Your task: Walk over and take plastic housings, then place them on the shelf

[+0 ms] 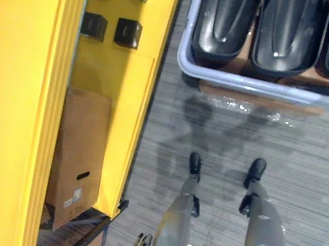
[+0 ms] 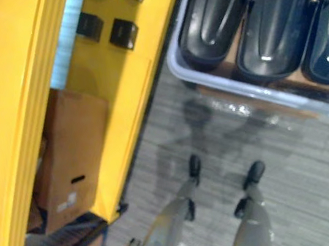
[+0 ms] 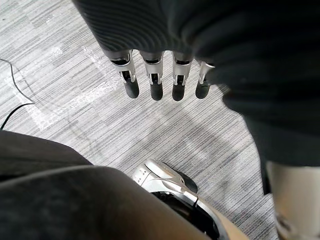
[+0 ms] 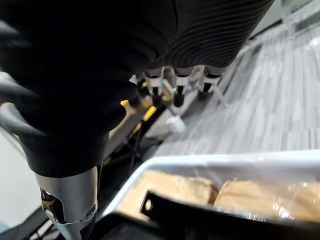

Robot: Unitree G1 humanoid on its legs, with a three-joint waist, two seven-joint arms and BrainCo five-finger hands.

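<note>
Looks like the approach stage: left hand (image 3: pixel 156 80) and right hand (image 4: pixel 176 87) are empty, fingers straight; next up is probably reaching the housings (image 1: pixel 285 18) inside the bin (image 1: pixel 252 88).

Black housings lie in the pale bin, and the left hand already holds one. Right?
No. The left hand holds nothing: the left wrist view shows its fingers straight above bare floor. The black housings do lie in the pale bin.

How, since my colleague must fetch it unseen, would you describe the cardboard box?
Start at the yellow shelf on the robot's left. At its near end sits a cardboard box with a slot handle and white label. It is large and brown; its neighbours farther along are small black boxes.
</note>
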